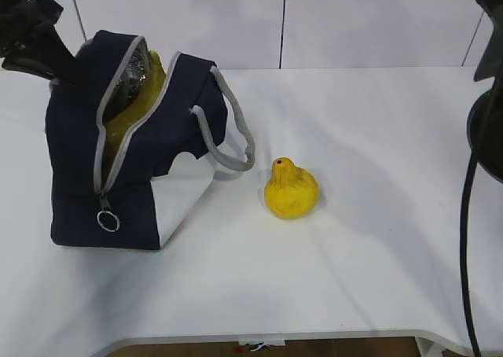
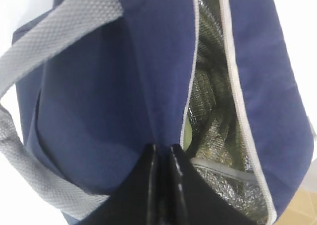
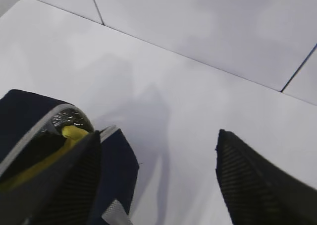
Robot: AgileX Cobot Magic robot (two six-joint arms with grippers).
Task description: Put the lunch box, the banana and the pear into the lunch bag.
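The navy lunch bag (image 1: 78, 176) stands at the table's left with its zipper open and the foil lining (image 2: 213, 111) showing. Inside it, the yellow banana (image 1: 149, 78) pokes up near the top; the right wrist view also shows the banana (image 3: 74, 132). A pale green sliver (image 2: 187, 133) lies deeper in the opening, and I cannot tell whether it is the lunch box. The pear (image 1: 291, 190) sits alone on the table, right of the bag. My left gripper (image 2: 163, 148) is shut on the bag's navy fabric beside the zipper. My right gripper (image 3: 157, 135) hangs open above the table, holding nothing.
The bag's grey handles (image 1: 228, 137) droop toward the pear. A zipper ring pull (image 1: 108, 220) hangs at the bag's front. The right arm's dark cable (image 1: 470, 239) runs down the right edge. The white table (image 1: 377, 255) ends at a near front edge.
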